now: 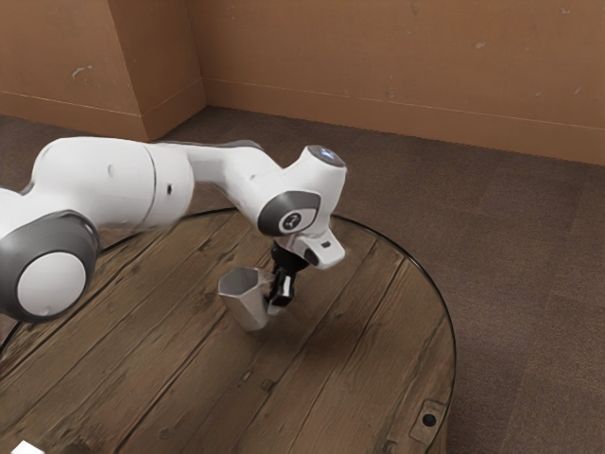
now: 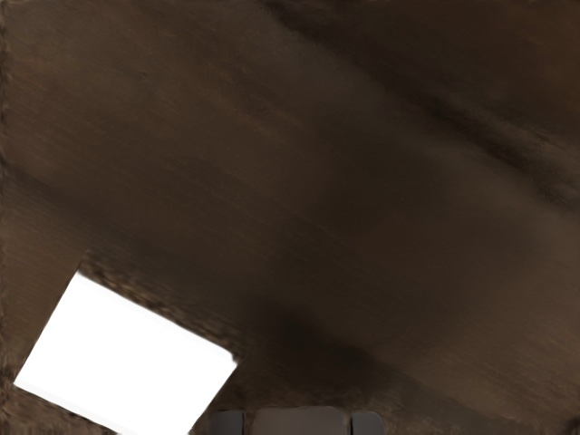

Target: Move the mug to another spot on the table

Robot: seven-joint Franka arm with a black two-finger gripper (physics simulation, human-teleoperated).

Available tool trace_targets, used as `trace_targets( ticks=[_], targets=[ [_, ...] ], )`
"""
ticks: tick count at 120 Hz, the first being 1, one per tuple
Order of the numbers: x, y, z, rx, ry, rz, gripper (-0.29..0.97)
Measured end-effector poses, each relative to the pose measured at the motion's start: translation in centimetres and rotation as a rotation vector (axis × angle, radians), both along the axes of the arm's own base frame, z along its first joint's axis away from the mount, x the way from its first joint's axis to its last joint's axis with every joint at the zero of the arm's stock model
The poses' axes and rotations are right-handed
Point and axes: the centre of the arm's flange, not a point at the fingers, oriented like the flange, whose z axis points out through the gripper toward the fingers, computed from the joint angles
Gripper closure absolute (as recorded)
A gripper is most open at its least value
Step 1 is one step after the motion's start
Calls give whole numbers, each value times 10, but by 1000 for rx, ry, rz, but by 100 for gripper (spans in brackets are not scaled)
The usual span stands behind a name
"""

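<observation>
A pale grey mug hangs tilted over the middle of the round wooden table, its mouth facing up and toward the exterior view's left. My gripper points down at the mug's right side, and its black fingers are closed on that side of the mug. The mug's base is at or just above the boards; I cannot tell whether it touches. In the wrist view a bright white angular shape, apparently part of the mug, lies beside my hand over the dark wood.
The table's dark rim curves round on the exterior view's right, with carpeted floor beyond it. A small white object sits at the table's near left corner. A round dark fitting is set near the right edge.
</observation>
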Motion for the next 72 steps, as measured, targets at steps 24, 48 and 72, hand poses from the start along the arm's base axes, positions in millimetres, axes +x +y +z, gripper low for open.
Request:
trace_targets(
  ticks=[24, 48, 72],
  targets=[
    [1, 42, -10, 32, 20, 62, 76],
    [0, 67, -13, 22, 44, 114, 78],
    [-5, 94, -23, 12, 76, 168, 78]
  ],
)
